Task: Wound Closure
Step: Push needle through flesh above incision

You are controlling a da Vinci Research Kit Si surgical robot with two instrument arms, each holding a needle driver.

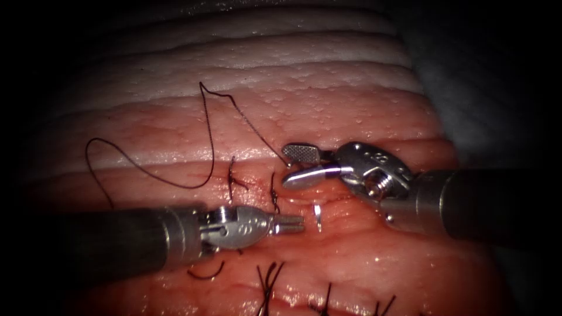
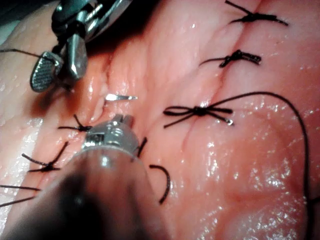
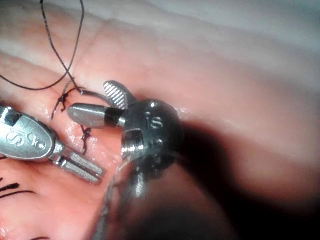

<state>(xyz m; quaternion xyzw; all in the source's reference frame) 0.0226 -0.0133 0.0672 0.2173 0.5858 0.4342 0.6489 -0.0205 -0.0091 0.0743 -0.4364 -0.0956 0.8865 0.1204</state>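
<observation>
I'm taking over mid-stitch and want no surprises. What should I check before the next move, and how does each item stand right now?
1. Needle located: ok. A short shiny part stands out of the tissue; the tail end, with the thread, stands out too.
2. Needle held: not ok. Neither tool grips it.
3. Left tool free: ok. Its fingers are slightly apart, holding nothing, just left of the needle.
4. Right tool free: ok. Its fingers are wide open and hold nothing.
5. Thread clear of the right tool: cannot tell. It runs right up to the open fingers.
</observation>
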